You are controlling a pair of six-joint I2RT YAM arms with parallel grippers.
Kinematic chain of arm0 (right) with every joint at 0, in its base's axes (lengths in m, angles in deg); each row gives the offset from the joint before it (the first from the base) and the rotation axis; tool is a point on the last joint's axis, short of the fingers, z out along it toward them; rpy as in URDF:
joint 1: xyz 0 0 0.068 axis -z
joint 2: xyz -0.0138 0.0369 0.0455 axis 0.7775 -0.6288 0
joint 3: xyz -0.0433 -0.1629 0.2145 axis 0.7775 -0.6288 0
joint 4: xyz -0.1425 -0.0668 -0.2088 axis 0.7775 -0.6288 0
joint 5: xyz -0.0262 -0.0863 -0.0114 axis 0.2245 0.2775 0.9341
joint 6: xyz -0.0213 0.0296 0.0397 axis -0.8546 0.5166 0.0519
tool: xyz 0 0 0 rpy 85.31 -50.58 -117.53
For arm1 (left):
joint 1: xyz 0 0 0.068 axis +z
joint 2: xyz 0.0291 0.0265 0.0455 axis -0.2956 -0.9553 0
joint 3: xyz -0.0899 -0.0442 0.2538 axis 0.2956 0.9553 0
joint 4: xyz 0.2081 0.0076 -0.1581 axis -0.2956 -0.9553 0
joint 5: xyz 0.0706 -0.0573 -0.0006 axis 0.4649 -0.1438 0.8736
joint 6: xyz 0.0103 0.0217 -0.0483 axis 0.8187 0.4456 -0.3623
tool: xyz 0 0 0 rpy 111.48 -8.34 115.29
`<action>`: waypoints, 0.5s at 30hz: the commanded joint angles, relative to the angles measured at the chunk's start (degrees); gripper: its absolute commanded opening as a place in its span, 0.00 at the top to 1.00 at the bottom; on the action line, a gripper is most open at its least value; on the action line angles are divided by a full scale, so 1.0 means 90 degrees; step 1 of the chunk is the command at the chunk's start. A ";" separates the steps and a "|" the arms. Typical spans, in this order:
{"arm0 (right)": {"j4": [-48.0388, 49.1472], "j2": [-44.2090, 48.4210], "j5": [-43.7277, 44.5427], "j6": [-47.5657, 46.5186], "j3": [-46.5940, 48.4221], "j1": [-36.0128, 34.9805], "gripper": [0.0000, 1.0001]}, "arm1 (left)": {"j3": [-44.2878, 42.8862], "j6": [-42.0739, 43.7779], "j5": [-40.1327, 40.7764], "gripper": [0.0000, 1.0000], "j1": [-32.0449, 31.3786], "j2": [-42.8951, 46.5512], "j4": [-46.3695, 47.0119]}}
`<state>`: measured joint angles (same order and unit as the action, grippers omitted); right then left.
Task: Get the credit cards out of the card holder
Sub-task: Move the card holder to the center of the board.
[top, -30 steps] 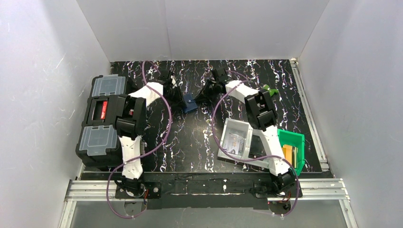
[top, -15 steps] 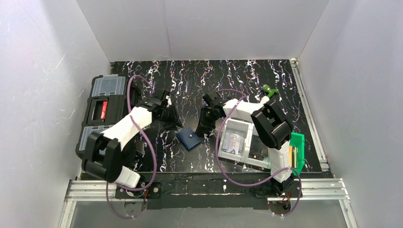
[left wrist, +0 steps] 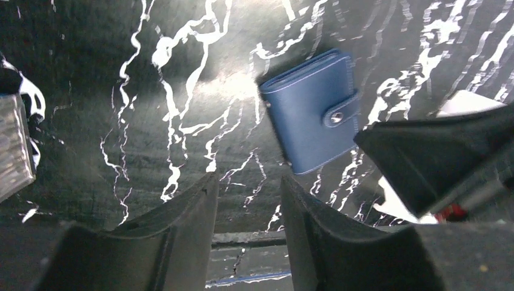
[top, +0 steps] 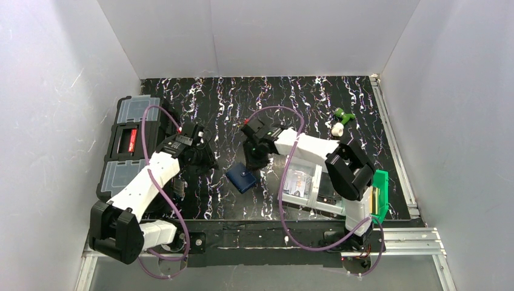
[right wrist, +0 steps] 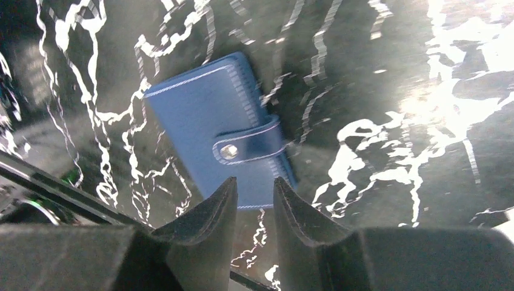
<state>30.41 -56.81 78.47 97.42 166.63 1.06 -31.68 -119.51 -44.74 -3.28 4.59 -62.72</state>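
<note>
Navy card holder [top: 241, 179] lies snapped shut on bench [top: 303, 97]; probably light, pliable, slick. Best hold: edge. Left gripper [left wrist: 245, 182] and right gripper [right wrist: 254, 185] slightly spread, empty.

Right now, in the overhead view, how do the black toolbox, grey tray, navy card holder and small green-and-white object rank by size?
1. Black plastic toolbox with clear lids
2. Grey rectangular tray, partly hidden
3. Navy blue folding card holder
4. Small green-and-white object
</note>
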 commanded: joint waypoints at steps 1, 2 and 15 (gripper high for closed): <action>-0.0605 -0.0271 0.0817 -0.0690 0.0728 -0.0542 0.64 | 0.0572 -0.0328 -0.0370 0.61 0.0309 0.0037 0.0012; -0.0695 -0.0356 0.1015 -0.0764 0.0853 -0.0643 0.64 | 0.0673 -0.0349 -0.0498 0.62 0.0417 0.0022 0.0104; -0.1032 -0.1026 0.2191 -0.1226 0.1567 -0.1052 0.60 | 0.0730 -0.0370 -0.1106 0.69 0.0546 -0.0488 0.0639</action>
<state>22.87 -65.02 93.50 88.99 177.54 -7.97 -23.95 -122.61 -52.76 1.43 0.57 -57.49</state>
